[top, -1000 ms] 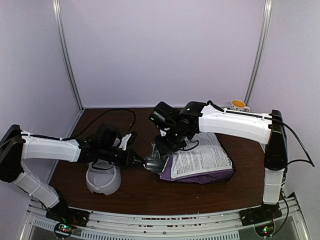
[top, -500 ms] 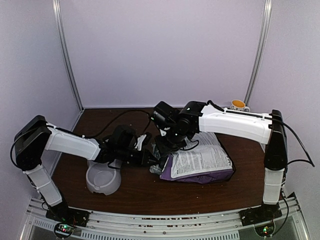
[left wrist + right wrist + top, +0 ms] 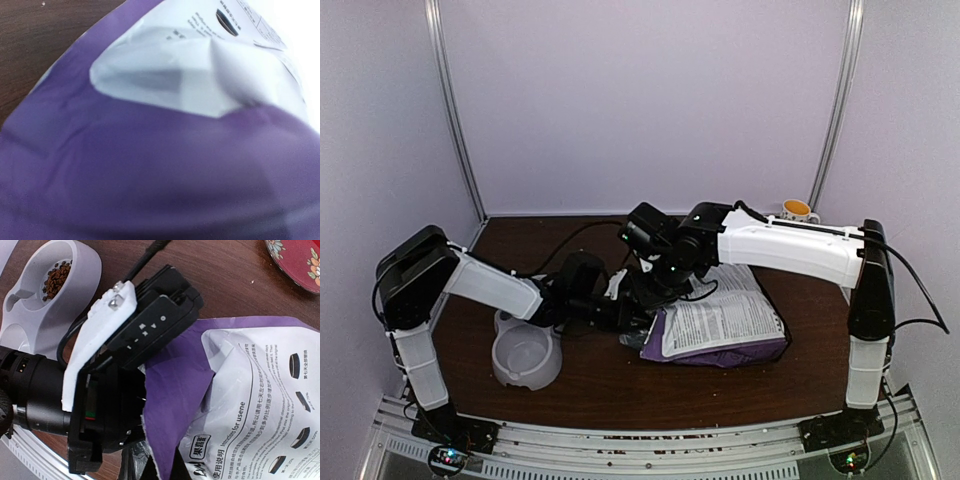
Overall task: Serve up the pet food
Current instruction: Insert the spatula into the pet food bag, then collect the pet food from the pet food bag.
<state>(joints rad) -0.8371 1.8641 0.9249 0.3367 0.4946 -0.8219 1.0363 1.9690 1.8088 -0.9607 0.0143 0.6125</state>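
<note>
Look first at the small reddish-brown dry kibble pellets (image 3: 55,277): you see a loose heap of tiny bits lying in the hollow of the pale grey plastic pet bowl (image 3: 85,255), which stands on the dark brown wooden table (image 3: 225,282). Only the right wrist view shows you the pellets. From the top camera the bowl sits just left of the purple-and-white printed bag (image 3: 720,325), and its hollow reads as plain grey (the left wrist view is filled by the bag alone).

The heap's longer stretch runs from upper right to lower left in the right wrist view, along the bowl's inner wall.

Your left gripper (image 3: 626,316) is at the bag's left end, and you cannot tell whether it is clenched or released. Your right gripper (image 3: 647,290), just above that end, is clenched; whether bag film lies between its jaws is hidden. The rim of a red patterned plate (image 3: 300,260) shows in the right wrist view only.
</note>
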